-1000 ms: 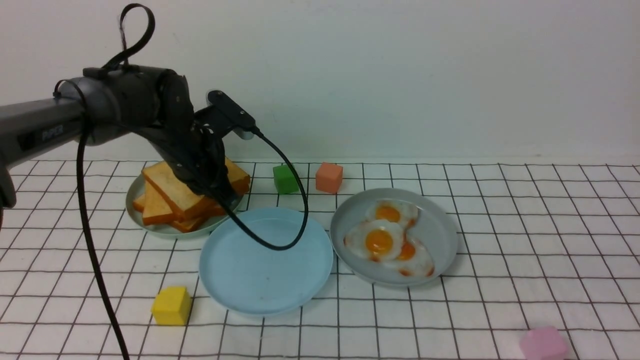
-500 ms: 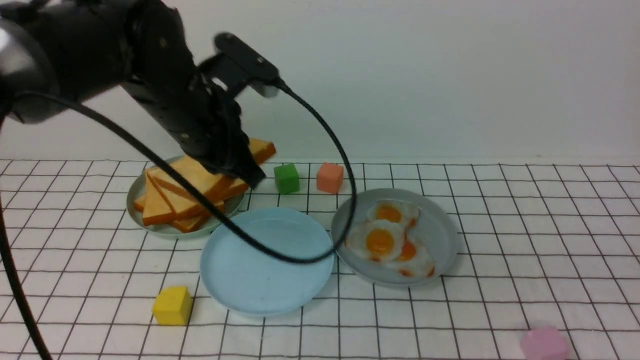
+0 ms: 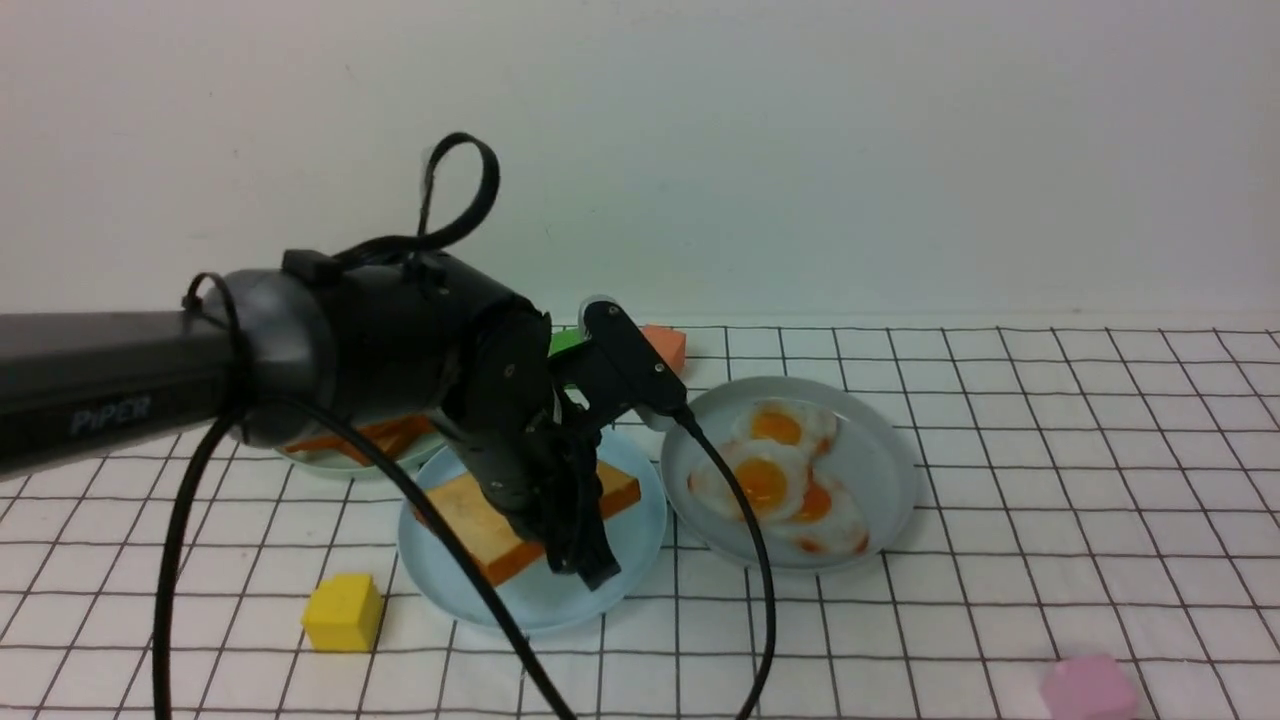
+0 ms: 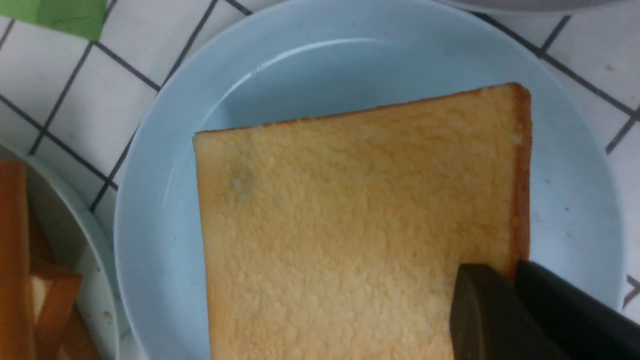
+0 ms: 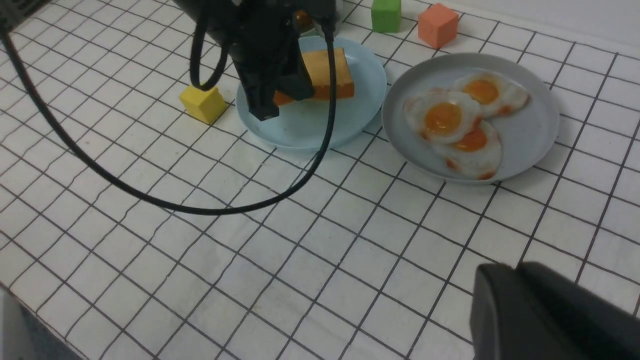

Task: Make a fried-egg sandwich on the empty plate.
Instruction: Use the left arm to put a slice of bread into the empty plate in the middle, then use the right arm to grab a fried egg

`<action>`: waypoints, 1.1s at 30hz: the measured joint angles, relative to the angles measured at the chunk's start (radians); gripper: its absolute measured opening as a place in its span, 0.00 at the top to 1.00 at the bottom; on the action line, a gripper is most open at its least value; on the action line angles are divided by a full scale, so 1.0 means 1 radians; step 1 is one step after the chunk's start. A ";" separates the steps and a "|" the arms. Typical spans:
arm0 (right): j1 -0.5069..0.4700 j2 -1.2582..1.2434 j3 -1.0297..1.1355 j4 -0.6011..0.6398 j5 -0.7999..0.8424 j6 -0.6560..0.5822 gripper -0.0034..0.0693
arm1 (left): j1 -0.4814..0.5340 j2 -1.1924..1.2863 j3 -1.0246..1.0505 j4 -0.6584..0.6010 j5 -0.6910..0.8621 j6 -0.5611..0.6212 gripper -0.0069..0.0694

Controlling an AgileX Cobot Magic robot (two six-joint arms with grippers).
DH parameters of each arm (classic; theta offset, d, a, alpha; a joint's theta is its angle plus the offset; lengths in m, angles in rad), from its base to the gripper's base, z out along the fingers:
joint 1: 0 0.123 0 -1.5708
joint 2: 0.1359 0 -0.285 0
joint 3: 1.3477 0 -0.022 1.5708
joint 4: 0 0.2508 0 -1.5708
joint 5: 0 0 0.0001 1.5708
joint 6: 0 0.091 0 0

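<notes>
1. Start at the left gripper [image 3: 585, 555]: down low at the middle of the near-right edge of the square golden-brown toast slice [image 4: 350, 225], one dark finger [image 4: 480, 310] lying on the top face beside the crust, the other just past the edge. Cannot tell whether clamped on the toast or already letting go.
2. Read the slice as lying inside the round, shallow, light sky-blue plastic plate [image 3: 635, 545], roughly centred. Likely stage: bottom layer of the fried-egg sandwich set down, egg and top slice yet to come.
3. Spread the jaws fully before any lift. Withdraw straight up, never sideways, to avoid dragging the toast off-centre or nudging the plate.
4. Mind the black cable [image 5: 329, 90] drooping across the plate's rim.
5. Keep clear of the duller grey-blue plate [image 3: 885, 455] just beside, holding three white, orange-yolked toy fried eggs [image 3: 760, 482], probably the next pick.
6. Leave alone the grey-green plate [image 4: 60, 220] of spare toast [image 4: 12, 240] on the other side.
7. Note the right gripper [image 5: 517, 280], well apart over bare checked cloth; closed.
</notes>
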 joint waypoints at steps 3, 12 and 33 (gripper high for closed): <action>0.000 0.000 0.000 0.015 0.005 0.000 0.86 | 0.000 0.007 0.001 0.000 -0.016 0.000 0.70; 0.000 0.040 0.000 0.016 0.006 0.000 0.84 | -0.003 -0.028 0.005 -0.006 -0.005 -0.085 0.23; 0.000 0.978 -0.273 0.023 -0.238 -0.001 0.70 | -0.086 -1.169 0.549 -0.135 -0.025 -0.472 0.93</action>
